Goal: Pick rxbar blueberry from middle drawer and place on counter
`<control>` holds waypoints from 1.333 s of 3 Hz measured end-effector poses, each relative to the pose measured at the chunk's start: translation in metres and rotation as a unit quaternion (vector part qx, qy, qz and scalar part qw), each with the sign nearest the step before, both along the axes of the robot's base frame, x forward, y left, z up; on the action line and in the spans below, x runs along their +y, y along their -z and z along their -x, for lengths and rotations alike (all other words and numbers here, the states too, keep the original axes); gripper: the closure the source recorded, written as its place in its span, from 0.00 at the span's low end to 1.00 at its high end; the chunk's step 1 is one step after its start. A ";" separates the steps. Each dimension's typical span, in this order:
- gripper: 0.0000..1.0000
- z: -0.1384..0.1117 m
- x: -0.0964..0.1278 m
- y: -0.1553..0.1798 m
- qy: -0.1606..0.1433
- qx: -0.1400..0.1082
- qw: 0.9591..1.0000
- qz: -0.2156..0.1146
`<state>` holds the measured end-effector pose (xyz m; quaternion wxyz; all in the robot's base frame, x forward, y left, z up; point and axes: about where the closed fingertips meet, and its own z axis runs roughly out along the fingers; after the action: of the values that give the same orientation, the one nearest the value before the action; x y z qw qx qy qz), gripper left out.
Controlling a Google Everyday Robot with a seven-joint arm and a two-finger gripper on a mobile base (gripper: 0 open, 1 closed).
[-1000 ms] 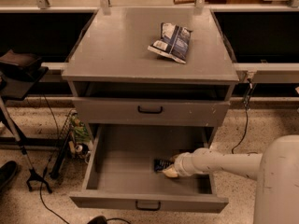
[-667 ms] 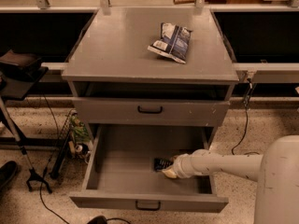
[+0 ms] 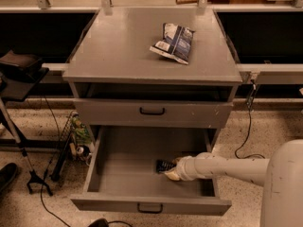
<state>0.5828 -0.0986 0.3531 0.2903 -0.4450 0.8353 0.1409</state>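
The bar (image 3: pixel 164 165) lies on the floor of the open drawer (image 3: pixel 124 174), low in the frame and right of centre. It shows as a small dark shape, touching or just left of the tip of the tool (image 3: pixel 170 174). The tool comes in from the lower right on a pale arm (image 3: pixel 227 167) that reaches over the drawer's right side. Its tip sits at the bar's right end and hides that end. The tool is closed, but whether it is already gripping the bar cannot be told from here.

The visible part of the bar seems to run left to right, roughly in line with the arm, so the tool meets it end-on and not across its width. The bar also lies slightly further up the frame than the tip, toward the back of the drawer.

The worktop (image 3: pixel 118 46) fills the upper middle of the frame, well above the drawer, with the closed upper drawer (image 3: pixel 151 112) between them. A crinkled bag (image 3: pixel 173 42) lies on its right half, so the bare left half looks like the easier place to set the bar down.
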 end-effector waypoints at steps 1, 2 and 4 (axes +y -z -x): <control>1.00 0.002 -0.005 -0.009 0.001 -0.014 1.000 0.003; 1.00 0.002 -0.005 -0.011 -0.001 -0.018 1.000 0.007; 1.00 0.007 -0.018 -0.055 0.003 -0.048 0.999 0.005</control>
<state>0.5760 -0.1169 0.4077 0.3281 -0.4506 0.8223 0.1143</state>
